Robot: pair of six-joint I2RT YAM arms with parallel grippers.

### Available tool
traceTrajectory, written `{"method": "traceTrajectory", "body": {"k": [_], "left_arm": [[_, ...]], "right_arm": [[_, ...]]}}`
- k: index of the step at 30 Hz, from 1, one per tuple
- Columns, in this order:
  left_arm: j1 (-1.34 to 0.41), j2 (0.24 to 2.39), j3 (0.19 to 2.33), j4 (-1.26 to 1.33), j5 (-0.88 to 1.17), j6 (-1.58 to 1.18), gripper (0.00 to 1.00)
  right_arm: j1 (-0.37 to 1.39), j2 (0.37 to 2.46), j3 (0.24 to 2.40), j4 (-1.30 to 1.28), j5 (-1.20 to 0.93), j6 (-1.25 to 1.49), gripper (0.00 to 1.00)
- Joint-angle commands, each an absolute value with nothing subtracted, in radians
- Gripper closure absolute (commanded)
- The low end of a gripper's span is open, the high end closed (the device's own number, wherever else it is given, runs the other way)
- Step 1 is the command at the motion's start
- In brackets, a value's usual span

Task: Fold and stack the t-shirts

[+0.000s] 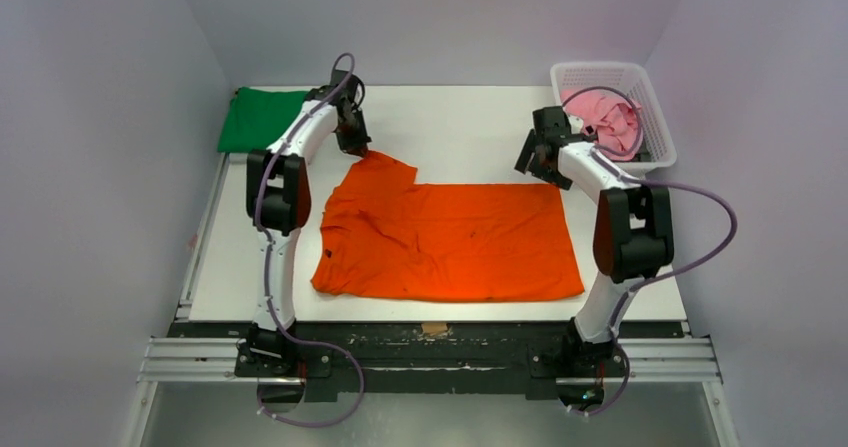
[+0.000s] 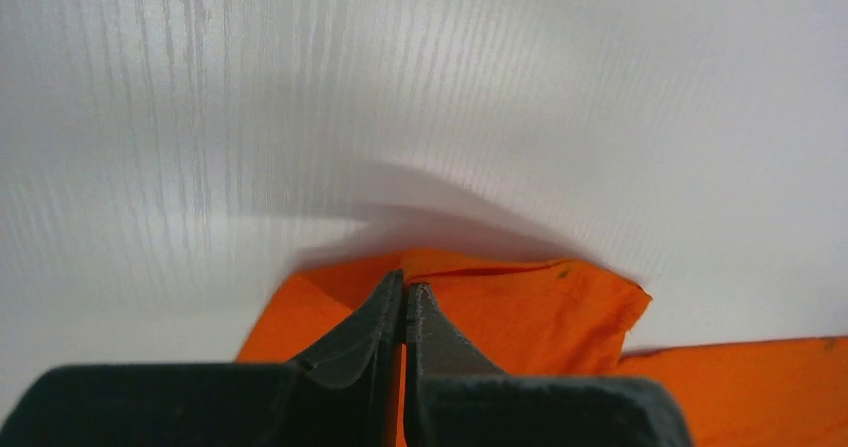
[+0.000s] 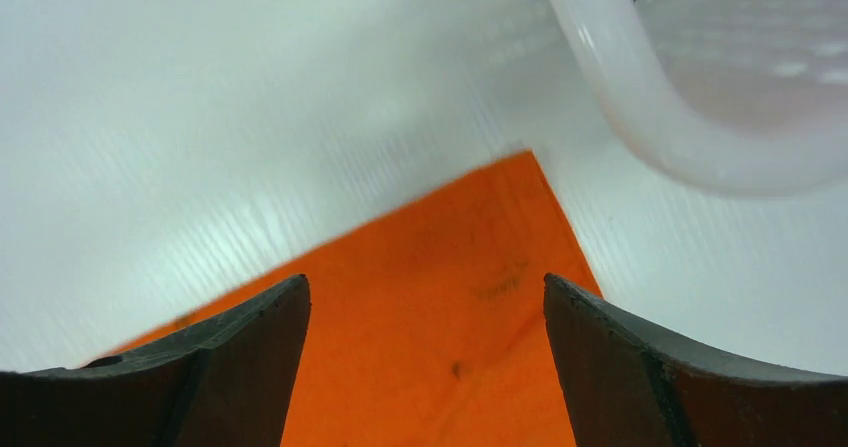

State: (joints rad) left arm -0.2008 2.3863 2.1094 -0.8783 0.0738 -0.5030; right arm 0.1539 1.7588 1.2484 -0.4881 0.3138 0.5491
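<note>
- Green t-shirt [image 1: 262, 117]: lies folded at the far left corner of the table [image 1: 470, 117], to the left of the left gripper [image 2: 405, 289] and apart from it.
- Left gripper: jaws pressed together, pinching the far edge of the sleeve of the orange t-shirt [image 1: 450, 242].
- Orange t-shirt: spread flat on the table, extending from the left gripper across to the right gripper [image 3: 424, 282]. The body lies nearer the arm bases than both grippers.
- Right gripper: jaws wide apart, holding nothing. The far right corner of the orange t-shirt lies directly below, between the fingers.
- Basket [image 1: 598, 66]: just right of the right gripper and beyond it. It contains the crumpled pink t-shirt [image 1: 612, 119].
</note>
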Motion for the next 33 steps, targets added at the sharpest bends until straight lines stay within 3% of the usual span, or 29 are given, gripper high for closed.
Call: {"method": "traceTrajectory", "body": {"k": [1,7,19,33], "left_arm": [[-0.222,2.2,2.04,-0.786,0.078,-0.424,1.0],[-0.263,2.101,1.942,-0.751,0.11,-0.349,1.0],[-0.308,1.932,1.754,-0.7,0.107,-0.315,1.0],[-0.308,1.839,1.652,-0.697,0.072,-0.303,1.0]], "right_arm": [[0.145,1.899,1.44,-0.6,0.475,0.575,0.17],[0.138,2.041,1.571,-0.665,0.56,0.573,0.21],[0.132,2.08,1.516,-0.657,0.584,0.601,0.28],[0.132,2.008,1.409,-0.607,0.608,0.63,0.71]]}}
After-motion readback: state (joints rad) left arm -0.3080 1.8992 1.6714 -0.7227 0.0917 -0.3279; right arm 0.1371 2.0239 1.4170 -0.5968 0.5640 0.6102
